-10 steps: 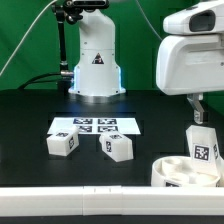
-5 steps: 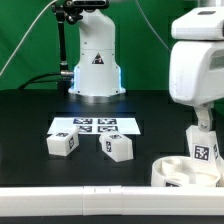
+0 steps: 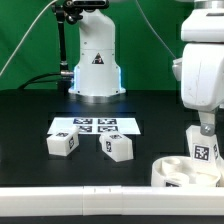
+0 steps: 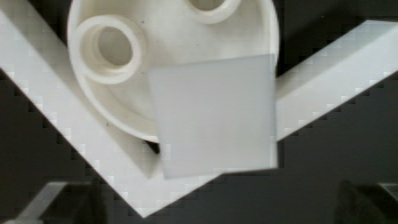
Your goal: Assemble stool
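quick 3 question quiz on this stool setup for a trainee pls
1. How many loose legs lie on the table near the marker board?
2. True or false: the seat lies on the marker board.
3. The gripper hangs above: A) the upright leg by the seat B) the marker board C) a loose leg.
Key: 1) two; 2) false; 3) A.

White seat (image 3: 178,172), white legs (image 3: 64,143) with black-and-white square tags, white marker board (image 3: 95,126) printed with black tags, black table (image 3: 30,110), green backdrop (image 3: 30,35), white bar (image 3: 60,205)
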You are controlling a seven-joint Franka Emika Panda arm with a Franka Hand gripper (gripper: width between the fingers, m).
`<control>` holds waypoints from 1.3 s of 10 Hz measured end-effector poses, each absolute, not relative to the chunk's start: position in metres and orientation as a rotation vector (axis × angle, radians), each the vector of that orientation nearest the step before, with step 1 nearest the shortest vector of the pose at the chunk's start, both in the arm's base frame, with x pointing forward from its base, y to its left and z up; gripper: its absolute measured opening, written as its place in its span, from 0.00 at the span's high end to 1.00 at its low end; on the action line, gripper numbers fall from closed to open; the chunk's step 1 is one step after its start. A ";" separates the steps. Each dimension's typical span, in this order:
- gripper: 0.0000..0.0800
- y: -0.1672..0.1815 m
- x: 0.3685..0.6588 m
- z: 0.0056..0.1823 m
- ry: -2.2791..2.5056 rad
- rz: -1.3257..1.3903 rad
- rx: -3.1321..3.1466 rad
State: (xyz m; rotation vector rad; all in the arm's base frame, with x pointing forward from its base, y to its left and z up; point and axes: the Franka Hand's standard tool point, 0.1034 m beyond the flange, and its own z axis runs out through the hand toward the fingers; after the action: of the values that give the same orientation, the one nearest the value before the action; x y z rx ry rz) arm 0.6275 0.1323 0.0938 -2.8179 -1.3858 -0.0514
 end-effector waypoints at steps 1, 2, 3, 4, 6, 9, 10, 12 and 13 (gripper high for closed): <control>0.19 0.131 0.626 0.089 -1.382 -0.041 -2.818; 0.19 0.130 0.624 0.084 -1.380 -0.030 -2.817; 0.19 0.130 0.623 0.081 -1.380 -0.024 -2.817; 0.19 0.129 0.622 0.079 -1.377 -0.019 -2.817; 0.19 0.128 0.622 0.078 -1.372 -0.015 -2.819; 0.54 0.127 0.622 0.076 -1.368 -0.011 -2.820; 0.58 0.127 0.622 0.076 -1.366 -0.011 -2.822; 0.58 0.127 0.622 0.076 -1.321 -0.011 -2.842; 0.58 0.127 0.622 0.076 -1.210 -0.011 -2.890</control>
State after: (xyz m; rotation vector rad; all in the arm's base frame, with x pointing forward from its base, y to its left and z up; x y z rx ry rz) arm 0.6216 0.1266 0.0764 -2.8900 -1.2105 -0.0107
